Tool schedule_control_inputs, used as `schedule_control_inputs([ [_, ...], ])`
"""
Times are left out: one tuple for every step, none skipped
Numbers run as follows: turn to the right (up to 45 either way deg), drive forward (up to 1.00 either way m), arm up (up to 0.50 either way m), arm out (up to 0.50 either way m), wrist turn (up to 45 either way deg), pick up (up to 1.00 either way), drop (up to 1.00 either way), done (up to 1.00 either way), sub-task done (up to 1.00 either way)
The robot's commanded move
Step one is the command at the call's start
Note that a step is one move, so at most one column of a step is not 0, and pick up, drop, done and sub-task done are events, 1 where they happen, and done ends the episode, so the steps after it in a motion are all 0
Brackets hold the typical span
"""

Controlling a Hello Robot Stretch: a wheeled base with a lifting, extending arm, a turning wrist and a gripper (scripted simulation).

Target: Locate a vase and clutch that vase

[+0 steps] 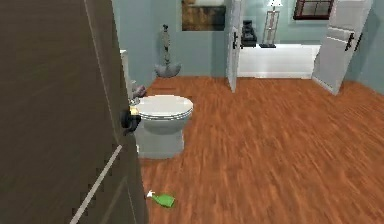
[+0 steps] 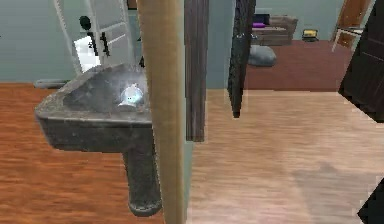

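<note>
Forward view:
- One dark door [image 1: 60, 110], cut off at the left.
- One white toilet [image 1: 163, 118], partly hidden behind that door.
- One green bottle-like item [image 1: 163, 200], lying on the floor [image 1: 270, 150].
- One slender vase-like shape [image 1: 167, 45] against the far wall [image 1: 150, 25], too small to confirm.
- Two white doors [image 1: 234, 45].

End effector: state cannot be told.

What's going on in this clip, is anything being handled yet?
The robot is in a bathroom, looking for a vase. Ahead stands a white toilet beside a dark door, with a small green thing lying on the wood floor. A slim upright thing, possibly a vase, stands by the far wall. A grey pedestal sink is alongside.
</note>
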Motion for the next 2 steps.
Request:
schedule_control_inputs([
  [21.0, 0.00, 0.00, 0.00, 0.0, 0.00, 0.00, 0.00, 0.00],
  [0.0, 0.95, 0.00, 0.00, 0.0, 0.00, 0.00, 0.00, 0.00],
])
